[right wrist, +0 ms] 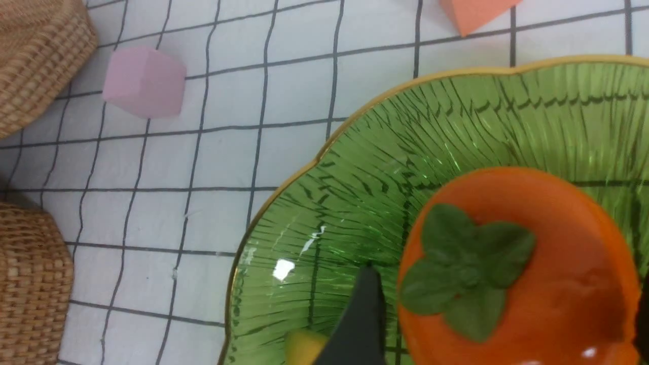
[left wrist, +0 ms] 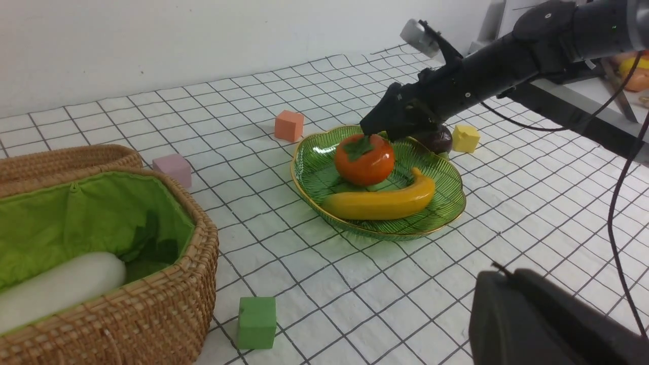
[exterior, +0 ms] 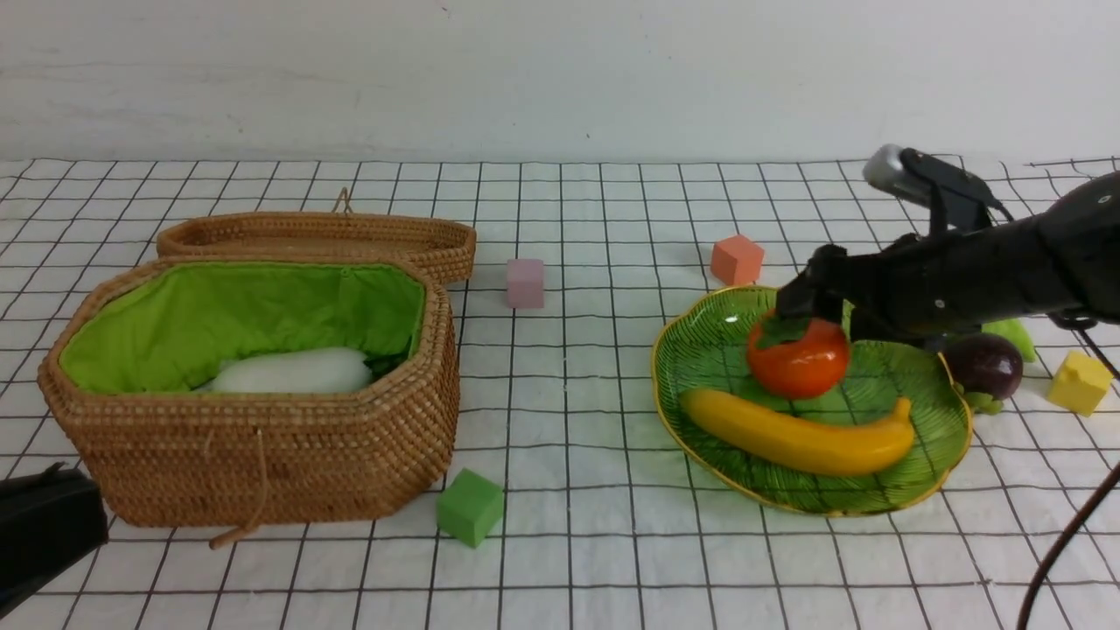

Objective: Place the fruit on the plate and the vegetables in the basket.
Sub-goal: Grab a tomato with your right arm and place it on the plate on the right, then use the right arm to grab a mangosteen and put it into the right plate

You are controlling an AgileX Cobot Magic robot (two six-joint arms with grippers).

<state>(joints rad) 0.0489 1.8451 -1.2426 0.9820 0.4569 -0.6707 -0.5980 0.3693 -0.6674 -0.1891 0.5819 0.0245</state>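
Note:
The orange persimmon and the yellow banana lie on the green plate. My right gripper is open just over the persimmon. One finger is on each side of the fruit, and a thin gap shows beside one finger. The dark-purple mangosteen sits on the cloth right of the plate. Beside it, a light-green cucumber is mostly hidden behind the arm. The white radish lies in the basket. My left gripper is shut and empty, raised near the table's front left.
The basket's lid lies open behind it. Foam cubes are scattered on the grid cloth: pink, orange, green by the basket's front corner, yellow at far right. A cable hangs at the right.

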